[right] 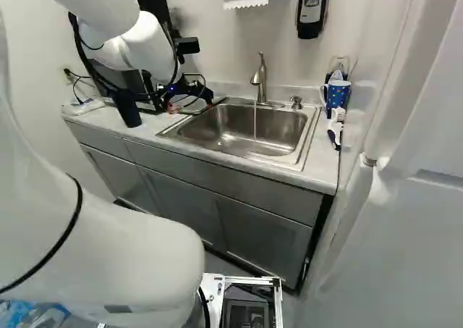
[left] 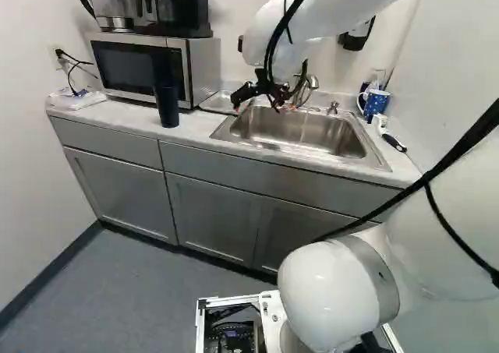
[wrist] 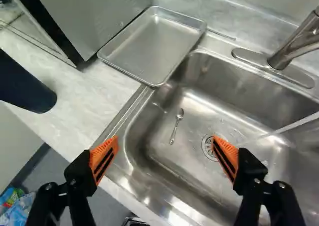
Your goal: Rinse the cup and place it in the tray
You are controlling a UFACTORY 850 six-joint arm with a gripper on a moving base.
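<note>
My gripper is over the left part of the sink, near the tray. In the wrist view the gripper is wide open, nothing between its orange pads; the sink's near rim and basin lie below. A tall dark blue cup stands on the counter in front of the microwave, to the gripper's left in the left base view; the wrist view shows part of this cup. The shallow metal tray lies empty between microwave and sink, overlapping the sink's rim. Water runs from the faucet into the sink.
A small spoon lies in the basin. The microwave stands behind the dark cup, with a coffee machine on top. Right of the sink are a blue dotted mug and a brush. A soap dispenser hangs on the wall.
</note>
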